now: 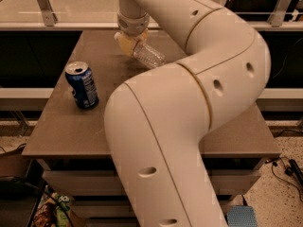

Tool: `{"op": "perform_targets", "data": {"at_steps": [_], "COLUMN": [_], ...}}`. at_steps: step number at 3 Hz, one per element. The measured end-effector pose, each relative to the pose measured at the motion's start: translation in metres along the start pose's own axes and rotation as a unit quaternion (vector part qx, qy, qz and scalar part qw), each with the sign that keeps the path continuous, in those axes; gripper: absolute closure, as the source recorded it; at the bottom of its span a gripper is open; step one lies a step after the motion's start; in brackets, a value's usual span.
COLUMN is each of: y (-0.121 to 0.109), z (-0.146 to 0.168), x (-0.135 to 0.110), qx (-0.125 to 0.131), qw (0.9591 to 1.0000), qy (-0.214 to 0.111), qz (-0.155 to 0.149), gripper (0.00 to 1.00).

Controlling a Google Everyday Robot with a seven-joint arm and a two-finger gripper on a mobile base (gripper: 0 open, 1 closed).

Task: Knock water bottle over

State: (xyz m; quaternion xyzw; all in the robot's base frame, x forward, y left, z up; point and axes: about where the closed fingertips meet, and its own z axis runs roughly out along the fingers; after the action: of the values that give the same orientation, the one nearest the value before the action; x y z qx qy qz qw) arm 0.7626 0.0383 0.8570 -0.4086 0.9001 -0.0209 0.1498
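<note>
Toward 12 o'clock on the brown table [66,131], the gripper [129,40] is hanging low over the surface at the end of a thick cream arm [199,79], which is sweeping up from 6 o'clock and filling most of the view. The water bottle [149,56] is sitting right against the gripper, touching it, and is tilting steeply rather than standing: its ribbed clear body is pointing away toward 4 o'clock, while its cap end is disappearing behind the gripper's yellowish tip. Whether the gripper is clasping the bottle or only pressing on it cannot be told, and its lower end is slipping behind the arm, so it is unclear whether the bottle is resting on the table.

The bottle's wall is looking see-through, with light glinting on the ribs – whether any liquid is inside cannot be told.

Well apart from it, toward 9 o'clock, 1 blue soda can [83,85] is standing upright on the table, its silver top facing up; what it is holding is hidden.

Below the table at 7 o'clock, a printed bag [49,212] is lying on the floor – its contents are not visible. At 5 o'clock a blue mesh-like object [241,216] is showing on the speckled floor, and dark cables [284,167] are trailing at 4 o'clock.
</note>
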Motion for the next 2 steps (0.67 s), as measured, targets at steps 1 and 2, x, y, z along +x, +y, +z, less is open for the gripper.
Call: {"op": "perform_targets", "data": {"at_steps": [1, 2], "y": [0.0051, 0.0075], "z": [0.0106, 0.0173], "x": [-0.0031, -0.0055], "qx": [-0.005, -0.008], "qw": [0.9987, 0.9970], "qy": [0.041, 0.063], "qz": [-0.028, -0.044], "gripper": [1.00, 1.00]}}
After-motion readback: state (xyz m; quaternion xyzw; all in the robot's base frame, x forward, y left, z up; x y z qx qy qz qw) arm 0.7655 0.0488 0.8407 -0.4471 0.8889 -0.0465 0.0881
